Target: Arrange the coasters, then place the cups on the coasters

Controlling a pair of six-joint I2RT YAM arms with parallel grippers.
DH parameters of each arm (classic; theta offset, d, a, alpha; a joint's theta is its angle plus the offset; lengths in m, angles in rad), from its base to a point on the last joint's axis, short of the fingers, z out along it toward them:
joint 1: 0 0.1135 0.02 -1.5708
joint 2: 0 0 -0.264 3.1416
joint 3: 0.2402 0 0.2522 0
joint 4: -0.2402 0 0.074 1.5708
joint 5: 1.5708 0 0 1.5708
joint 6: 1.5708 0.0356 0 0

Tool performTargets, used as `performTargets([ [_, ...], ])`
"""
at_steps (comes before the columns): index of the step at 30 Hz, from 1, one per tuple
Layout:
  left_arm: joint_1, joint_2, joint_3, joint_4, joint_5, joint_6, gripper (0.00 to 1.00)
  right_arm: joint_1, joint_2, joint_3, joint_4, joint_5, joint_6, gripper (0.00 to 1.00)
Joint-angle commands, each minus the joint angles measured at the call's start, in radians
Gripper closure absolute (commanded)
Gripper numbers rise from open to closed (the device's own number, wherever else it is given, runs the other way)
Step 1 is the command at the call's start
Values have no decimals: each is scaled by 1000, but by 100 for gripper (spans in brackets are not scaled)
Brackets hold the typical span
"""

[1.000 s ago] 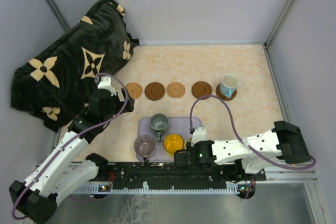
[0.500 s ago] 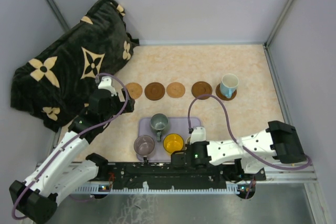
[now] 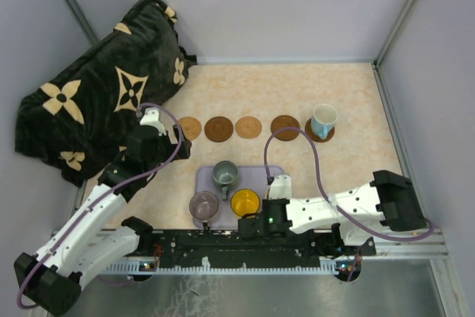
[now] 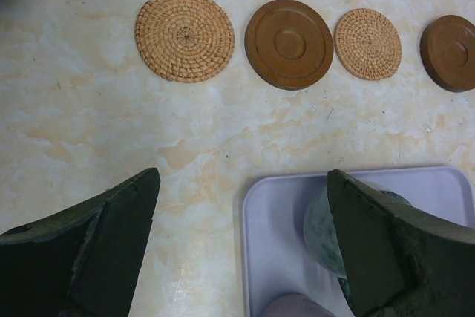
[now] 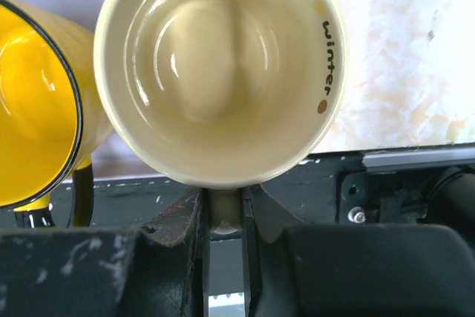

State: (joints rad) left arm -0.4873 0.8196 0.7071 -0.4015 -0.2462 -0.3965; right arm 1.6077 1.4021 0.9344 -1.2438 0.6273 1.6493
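By tray (image 3: 256, 176) edge: R gripper (image 5: 223, 217) tight on cream cup (image 5: 223, 72) handle

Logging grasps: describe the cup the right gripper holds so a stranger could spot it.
Look near the tray's right end, beside the yellow cup. The cream cup is there, handle clamped by the right gripper; only it has "winter" printed inside its rim.

I see bright, even light from overhead in my top view, leaving only faint soft shadows on the pale marbled tabletop (image 3: 297, 87). In my right wrist view, the glossy cream ceramic mug (image 5: 215, 64) carries white glare rings inside.
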Motion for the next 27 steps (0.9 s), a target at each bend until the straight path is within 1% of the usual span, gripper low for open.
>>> performTargets([
  [1, 2, 4, -6, 32, 12, -3, 1, 4, -48, 49, -164, 175, 67, 100],
  [7, 3, 4, -9, 35, 8, -3, 1, 4, -47, 71, -245, 229, 102, 100],
  [11, 2, 10, -12, 42, 12, -5, 1, 0, -61, 74, -250, 287, 100, 100],
  [15, 2, 19, -12, 49, 21, -6, 1, -42, -98, 70, -249, 356, 83, 100],
  [18, 2, 19, -13, 53, 23, -6, 1, -110, -137, 67, -247, 417, 34, 100],
  [20, 3, 17, -14, 55, 20, -4, 1, -165, -176, 65, -217, 462, -48, 100],
  [22, 2, 18, -14, 58, 17, -3, 1, -236, -221, 63, -136, 496, -191, 100],
  [23, 3, 19, -15, 58, 15, -3, 1, -275, -250, 58, -72, 504, -297, 100],
  [24, 3, 20, -13, 56, 13, -3, 1, -315, -280, 49, 17, 506, -401, 100],
  [26, 2, 21, -11, 58, 12, -5, 1, -397, -349, 12, 232, 477, -661, 100],
  [27, 2, 22, -9, 59, 12, -5, 1, -443, -381, -11, 383, 435, -774, 100],
])
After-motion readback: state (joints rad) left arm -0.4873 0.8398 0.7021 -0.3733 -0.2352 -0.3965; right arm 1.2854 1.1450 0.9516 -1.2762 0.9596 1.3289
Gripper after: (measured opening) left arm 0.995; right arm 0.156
